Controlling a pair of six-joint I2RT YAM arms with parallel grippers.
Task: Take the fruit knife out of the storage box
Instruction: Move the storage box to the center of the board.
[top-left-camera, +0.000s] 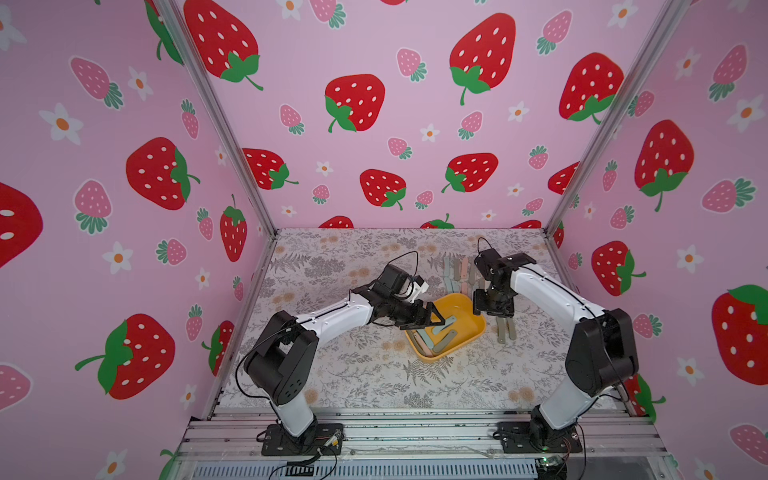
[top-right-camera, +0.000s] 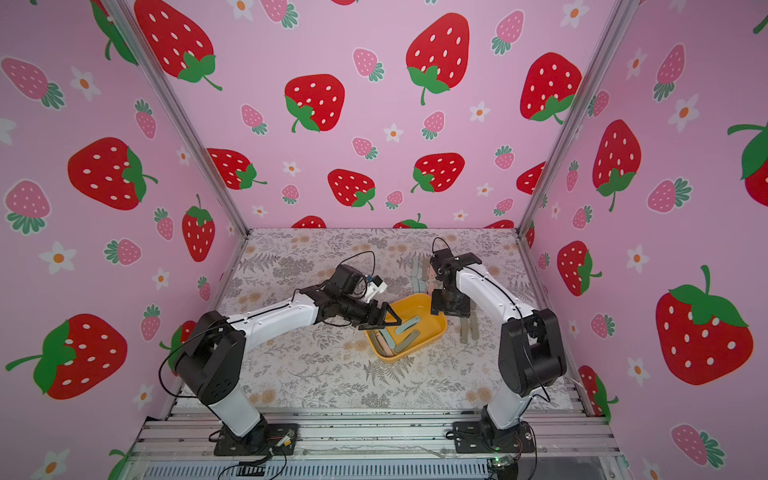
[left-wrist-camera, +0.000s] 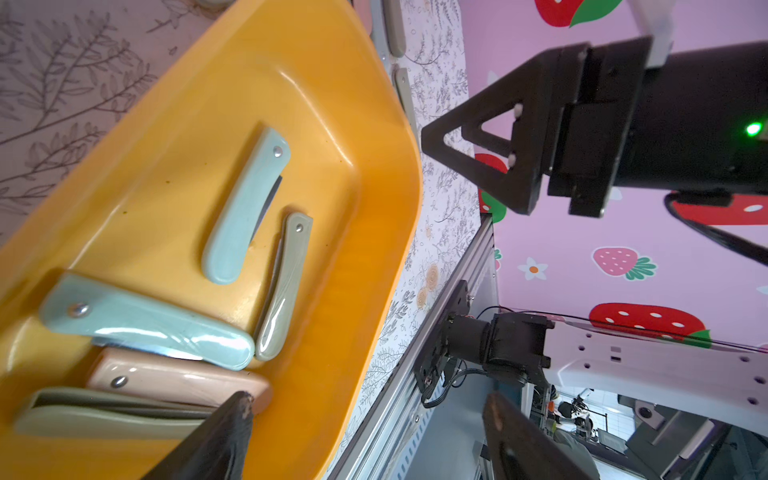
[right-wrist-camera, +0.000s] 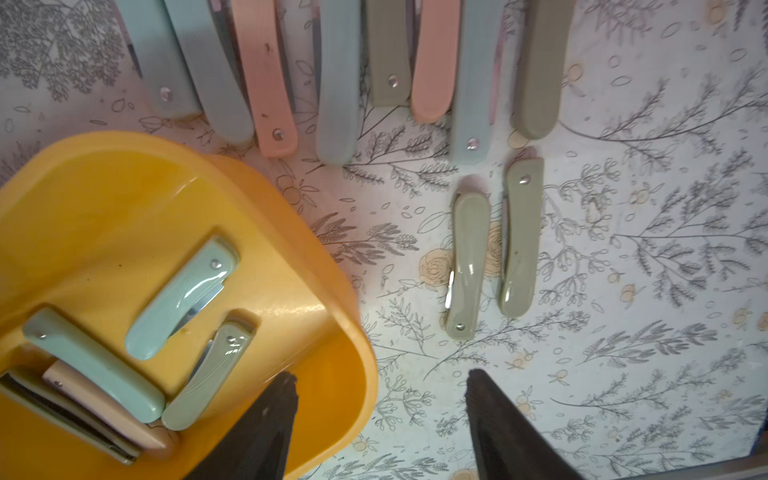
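The left gripper (top-left-camera: 436, 320) and the right gripper (right-wrist-camera: 380, 376) were both open and empty. Reaching for a fruit knife (left-wrist-camera: 245, 208), the left one could knock the storage box (left-wrist-camera: 324, 83) sideways.

The yellow-orange storage box (right-wrist-camera: 299, 270) fills the lower left of the frame, resting on the flower-printed bench (right-wrist-camera: 623, 332). Five folded fruit knives lie in it. A mint knife (right-wrist-camera: 178, 299) sits alone near the middle, with an olive knife (right-wrist-camera: 208, 374) just below it. A second mint knife (right-wrist-camera: 91, 365), a pink knife (right-wrist-camera: 104, 409) and a drab olive knife (right-wrist-camera: 75, 428) crowd against the lower-left wall. Along the top edge of the frame a row of folded knives (right-wrist-camera: 336, 83) in grey-blue, pink and olive lies side by side on the bench. Right of centre, a pair of olive knives (right-wrist-camera: 467, 266) lies parallel with a narrow gap between them. At the bottom edge the right claw (right-wrist-camera: 380, 374) is spread, with nothing between its dark fingers (right-wrist-camera: 507, 428). One finger overlaps the box's rim and the other is over bare bench.
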